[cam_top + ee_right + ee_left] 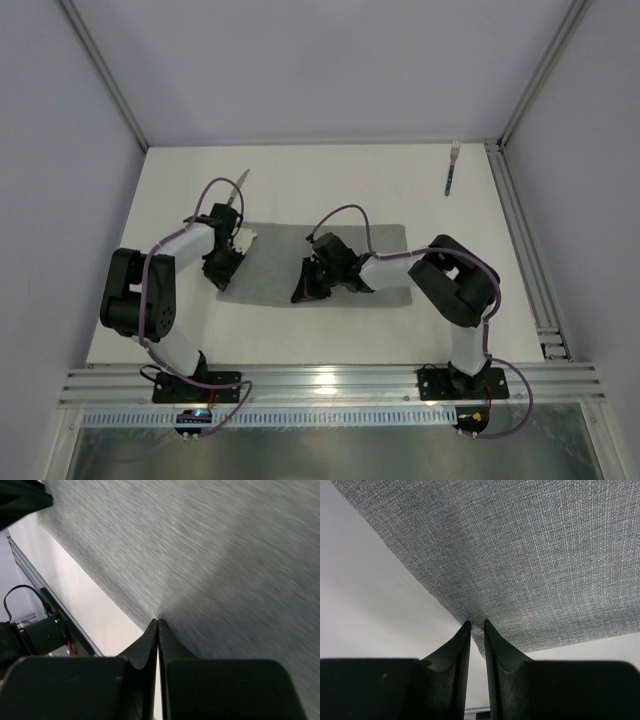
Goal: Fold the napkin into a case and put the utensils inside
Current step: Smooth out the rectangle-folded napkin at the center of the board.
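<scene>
The napkin point(375, 265) lies flat on the white table point(330, 180), a rectangle with its long axis running left to right and its near long edge facing the arm bases. The left gripper point(221, 282) sits at the napkin's near-left corner. In the left wrist view its fingers point(462, 645) are almost together, with the tip of that corner visible in the narrow slot between them. The right gripper point(300, 295) is down at the near edge around mid-length, its fingers point(147, 640) pressed tight together; whether any cloth is caught there cannot be told.

The knife point(240, 185) lies beyond the far-left corner, slanted and partly hidden by the left arm. The fork point(452, 168) rests well apart at the far right, tines pointing away. Bare table borders the napkin on every side.
</scene>
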Action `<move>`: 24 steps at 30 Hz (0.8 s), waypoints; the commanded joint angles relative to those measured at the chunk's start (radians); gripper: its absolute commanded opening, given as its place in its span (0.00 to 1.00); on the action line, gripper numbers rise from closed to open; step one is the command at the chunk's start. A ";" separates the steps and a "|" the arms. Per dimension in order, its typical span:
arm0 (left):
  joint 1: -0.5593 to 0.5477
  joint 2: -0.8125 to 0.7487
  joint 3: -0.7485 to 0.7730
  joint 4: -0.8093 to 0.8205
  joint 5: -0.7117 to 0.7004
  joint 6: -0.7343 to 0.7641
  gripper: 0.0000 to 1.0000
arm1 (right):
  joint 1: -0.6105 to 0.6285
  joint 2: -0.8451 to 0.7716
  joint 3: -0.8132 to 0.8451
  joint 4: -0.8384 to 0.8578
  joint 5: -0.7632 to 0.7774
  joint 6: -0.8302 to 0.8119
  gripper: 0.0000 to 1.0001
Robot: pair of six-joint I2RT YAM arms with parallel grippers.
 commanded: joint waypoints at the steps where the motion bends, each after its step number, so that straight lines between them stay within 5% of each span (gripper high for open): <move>1: 0.015 0.074 -0.060 0.089 -0.099 0.015 0.20 | -0.035 -0.076 -0.105 -0.090 0.065 0.008 0.03; 24: 0.015 0.080 -0.080 0.117 -0.111 0.041 0.19 | -0.534 -0.724 -0.605 -0.403 0.304 0.044 0.03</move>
